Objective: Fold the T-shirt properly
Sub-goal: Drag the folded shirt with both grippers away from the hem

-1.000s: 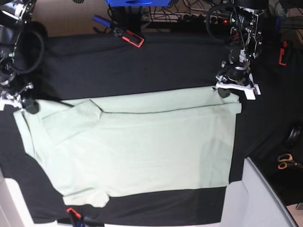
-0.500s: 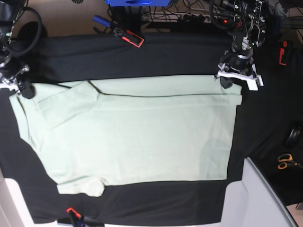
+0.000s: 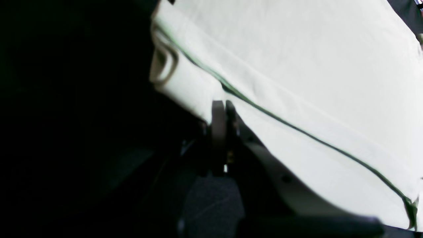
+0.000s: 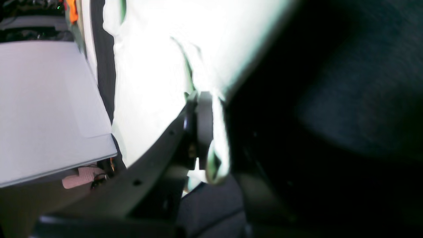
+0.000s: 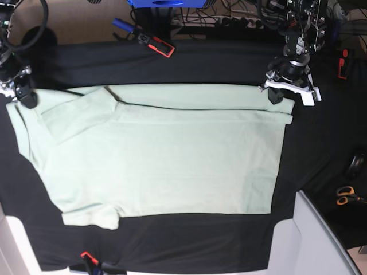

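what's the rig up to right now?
Two arms are working on folding a pale green T-shirt spread on the black table cover. The left gripper and the right gripper are each shut on a far corner of the shirt. A narrow strip along the far edge is doubled over.

Counting: one T-shirt (image 5: 166,154), two grippers — left gripper (image 5: 274,95), right gripper (image 5: 26,97) — one black table cover (image 5: 189,63), one scissors (image 5: 346,195) lying far right.

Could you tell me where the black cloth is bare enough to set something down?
The bare black cloth lies in strips beyond the T-shirt, below its near edge, and right of it. Crowded: both far corners, pinched by the left gripper and right gripper.
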Robot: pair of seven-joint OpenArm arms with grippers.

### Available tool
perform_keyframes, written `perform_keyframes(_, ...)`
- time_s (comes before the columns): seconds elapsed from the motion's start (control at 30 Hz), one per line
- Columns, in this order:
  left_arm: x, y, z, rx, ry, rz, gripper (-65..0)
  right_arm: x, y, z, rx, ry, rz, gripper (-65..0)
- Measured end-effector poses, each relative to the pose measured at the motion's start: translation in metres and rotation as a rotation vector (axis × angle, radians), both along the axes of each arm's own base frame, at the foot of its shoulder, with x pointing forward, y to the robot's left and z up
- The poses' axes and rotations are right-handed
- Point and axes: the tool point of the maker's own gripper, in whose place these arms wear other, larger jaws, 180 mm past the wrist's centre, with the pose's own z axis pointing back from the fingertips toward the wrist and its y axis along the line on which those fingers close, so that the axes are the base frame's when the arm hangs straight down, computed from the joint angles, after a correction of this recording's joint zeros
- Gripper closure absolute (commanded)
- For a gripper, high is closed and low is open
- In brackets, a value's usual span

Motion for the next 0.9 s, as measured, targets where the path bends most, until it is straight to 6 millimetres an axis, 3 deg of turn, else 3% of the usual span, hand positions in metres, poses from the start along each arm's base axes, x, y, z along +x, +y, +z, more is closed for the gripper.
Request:
perform_keyframes(0.1, -0.004, 0.0, -0.001, -0.001, 0.008, -0.001, 0.0, -0.002, -0.001, 0.008, 0.022, -0.019, -0.018, 0.0)
perform_keyframes(0.23, -0.012, -0.001, -0.003, 0.0, 0.018, -0.005, 0.0, -0.025, 0.002, -0.006, 0.046, 0.052, -0.023, 0.0)
perform_keyframes(0.53, -0.028, -0.002, 0.01, 0.02, 0.017, -0.046, 0.0, -0.046, 0.002, -0.013, 0.046, 0.096, -0.024, 0.0)
perform_keyframes(0.9, -0.066, -0.001, 0.001, 0.023, 0.09, -0.053, 0.0, -0.051, 0.004, -0.013, 0.044, 0.109, -0.005, 0.0)
